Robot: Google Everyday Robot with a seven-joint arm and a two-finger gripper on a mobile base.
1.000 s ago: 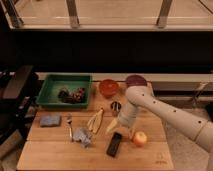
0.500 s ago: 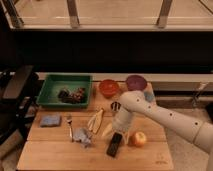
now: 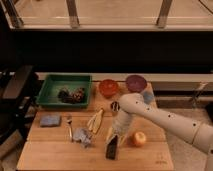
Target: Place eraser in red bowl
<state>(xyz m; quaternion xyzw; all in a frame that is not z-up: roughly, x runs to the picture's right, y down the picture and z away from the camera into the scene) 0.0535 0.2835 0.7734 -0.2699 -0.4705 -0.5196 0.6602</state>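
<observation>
Near the front edge of the wooden counter point(image 3: 55, 155), at its middle: flat black rectangular eraser point(image 3: 112, 149), pale gripper point(image 3: 116, 136) just above its far end, grip impossible to tell; glossy orange-red round bowl point(image 3: 108, 88) at back edge

No words or numbers can be read anywhere, not on the light wooden table point(image 3: 50, 150) nor on the white gripper point(image 3: 117, 135), which hangs just over the flat black eraser block point(image 3: 112, 149).

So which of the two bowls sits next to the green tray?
The orange-red bowl: it sits right beside the green tray, while the purple bowl is farther from it. The gripper is down at the black eraser.
</observation>
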